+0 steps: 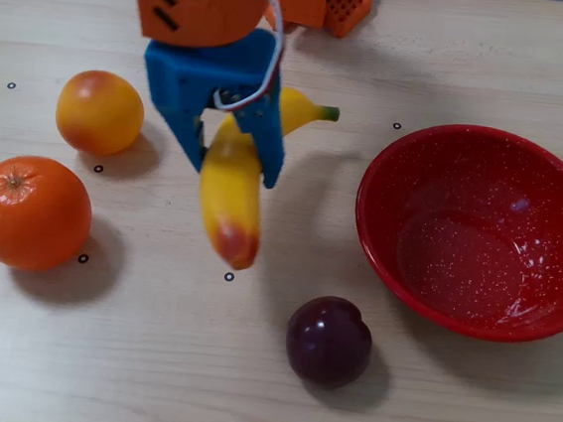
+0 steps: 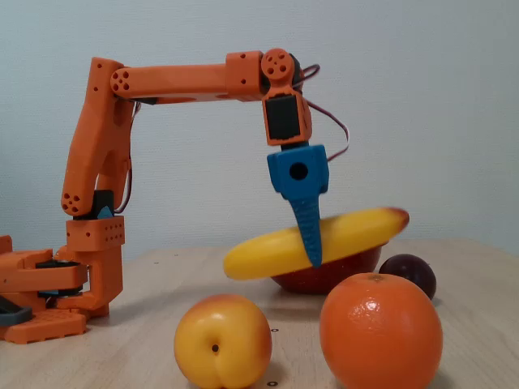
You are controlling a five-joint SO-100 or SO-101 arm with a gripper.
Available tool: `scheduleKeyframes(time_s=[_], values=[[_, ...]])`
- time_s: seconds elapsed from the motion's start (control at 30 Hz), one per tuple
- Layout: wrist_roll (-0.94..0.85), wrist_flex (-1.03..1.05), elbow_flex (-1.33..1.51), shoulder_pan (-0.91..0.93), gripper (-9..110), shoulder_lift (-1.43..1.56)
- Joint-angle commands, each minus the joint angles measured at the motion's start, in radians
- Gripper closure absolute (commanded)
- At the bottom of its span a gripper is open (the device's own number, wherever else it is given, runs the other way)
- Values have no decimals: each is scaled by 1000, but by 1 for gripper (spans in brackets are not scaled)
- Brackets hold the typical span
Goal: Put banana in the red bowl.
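Observation:
The yellow banana hangs in the air, clamped at mid-length by my blue gripper, which is shut on it. In the fixed view the banana is well above the table and tilted, its orange-red end higher, with the gripper pinching it from above. The red bowl sits on the table to the right of the banana in the overhead view. In the fixed view the red bowl is mostly hidden behind the banana.
An orange and a yellow-orange peach lie left of the gripper in the overhead view. A dark plum rests between banana and bowl, nearer the front. The arm's orange base stands at the fixed view's left.

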Motion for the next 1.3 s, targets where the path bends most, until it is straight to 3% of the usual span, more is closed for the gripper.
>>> scheduleKeyframes(time_s=[0.0,0.3,1.0,1.27], values=[[8,-8,-91,-25,102,169],[34,35,-87,-69,102,285],[152,11,316,-184,102,765],[238,-48,290,-272,102,770]])
